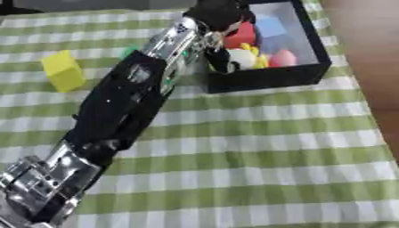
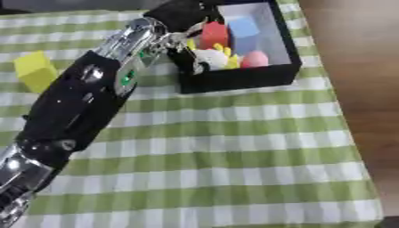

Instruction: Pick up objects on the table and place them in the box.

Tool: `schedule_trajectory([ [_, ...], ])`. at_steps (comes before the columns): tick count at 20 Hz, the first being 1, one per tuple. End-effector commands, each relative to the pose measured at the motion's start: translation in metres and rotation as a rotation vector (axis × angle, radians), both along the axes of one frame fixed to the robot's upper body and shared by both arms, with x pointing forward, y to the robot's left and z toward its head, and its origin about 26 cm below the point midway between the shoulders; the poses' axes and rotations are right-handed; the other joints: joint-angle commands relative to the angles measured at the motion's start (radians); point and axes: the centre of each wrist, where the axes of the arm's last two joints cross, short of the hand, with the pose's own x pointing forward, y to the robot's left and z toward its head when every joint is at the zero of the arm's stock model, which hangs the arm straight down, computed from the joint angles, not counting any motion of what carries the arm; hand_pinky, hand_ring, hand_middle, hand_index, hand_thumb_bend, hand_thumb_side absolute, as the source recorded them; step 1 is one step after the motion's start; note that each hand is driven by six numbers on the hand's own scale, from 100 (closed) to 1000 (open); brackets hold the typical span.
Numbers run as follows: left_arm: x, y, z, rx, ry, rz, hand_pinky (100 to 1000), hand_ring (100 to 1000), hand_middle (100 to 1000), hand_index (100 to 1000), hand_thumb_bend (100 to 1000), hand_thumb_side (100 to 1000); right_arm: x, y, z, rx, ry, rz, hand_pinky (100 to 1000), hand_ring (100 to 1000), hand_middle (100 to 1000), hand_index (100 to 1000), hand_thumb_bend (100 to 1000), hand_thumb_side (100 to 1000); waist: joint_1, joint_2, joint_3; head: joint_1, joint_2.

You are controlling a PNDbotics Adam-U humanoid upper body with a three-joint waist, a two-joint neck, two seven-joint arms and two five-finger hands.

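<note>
Reaching in from the lower left, left robot hand over the black box near its left wall, fingers too blurred to read, grip impossible to tell. Inside: red block, blue block, pink piece, white-and-yellow toy. Out on the checked worktop, well left, yellow block.

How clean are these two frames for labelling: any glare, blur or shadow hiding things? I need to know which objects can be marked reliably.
Left eye view: soft all over; glare on the left arm's silver joints; the left hand is a dark blur over the box. The yellow block reads clearly. Right eye view: equally soft; the toys in the box are only red, blue, pink, white and yellow shapes; no hard shadows on the checked cloth.
</note>
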Motion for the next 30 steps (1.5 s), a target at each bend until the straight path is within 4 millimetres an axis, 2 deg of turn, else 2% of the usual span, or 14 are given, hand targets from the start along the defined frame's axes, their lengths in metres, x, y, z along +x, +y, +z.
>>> schedule_trajectory([
  [1, -0.001, 0.006, 0.017, -0.035, -0.054, 0.017, 864, 896, 928, 949, 616, 366, -0.005, 0.0, 0.007, -0.009, -0.024, 0.003, 916, 731, 599, 778, 100, 225, -0.016, -0.021, 0.002, -0.001, -0.002],
  [5, -0.003, 0.01, 0.028, -0.09, -0.086, 0.027, 854, 886, 909, 937, 574, 362, -0.005, 0.0, 0.007, -0.007, -0.022, 0.002, 916, 731, 599, 778, 100, 225, -0.017, -0.023, 0.004, -0.001, -0.002],
  [7, -0.005, 0.014, 0.035, -0.138, -0.104, 0.031, 834, 864, 874, 909, 512, 308, -0.005, -0.001, 0.007, -0.006, -0.022, 0.002, 916, 731, 599, 778, 100, 221, -0.017, -0.025, 0.005, -0.001, -0.002],
  [11, -0.011, 0.036, 0.059, -0.252, -0.138, 0.042, 806, 826, 833, 876, 446, 285, -0.006, -0.003, 0.007, -0.005, -0.024, -0.007, 916, 731, 599, 778, 100, 218, -0.013, -0.028, 0.016, -0.01, -0.002],
  [14, -0.013, 0.067, 0.081, -0.343, -0.09, 0.061, 797, 816, 821, 866, 398, 293, -0.006, -0.005, 0.007, -0.006, -0.022, -0.019, 916, 731, 600, 777, 100, 216, -0.006, -0.032, 0.028, -0.023, -0.002],
  [17, -0.016, 0.107, 0.102, -0.383, -0.021, 0.098, 821, 838, 843, 887, 368, 352, -0.007, -0.009, 0.006, -0.011, -0.022, -0.036, 915, 731, 599, 777, 100, 214, 0.0, -0.035, 0.042, -0.039, -0.002],
  [21, -0.015, 0.159, 0.115, -0.45, 0.089, 0.167, 826, 842, 843, 891, 371, 351, -0.008, -0.013, 0.005, -0.014, -0.021, -0.059, 915, 731, 598, 777, 100, 215, 0.004, -0.038, 0.061, -0.056, -0.002],
  [26, -0.008, 0.215, 0.11, -0.428, 0.168, 0.301, 843, 857, 850, 892, 402, 331, -0.008, -0.015, 0.004, -0.018, -0.018, -0.074, 915, 730, 598, 777, 100, 215, 0.006, -0.04, 0.075, -0.067, -0.002],
  [30, 0.003, 0.245, 0.098, -0.394, 0.234, 0.407, 853, 868, 858, 893, 433, 313, -0.009, -0.017, 0.004, -0.02, -0.016, -0.082, 915, 730, 598, 777, 100, 216, 0.004, -0.042, 0.078, -0.066, -0.002],
])
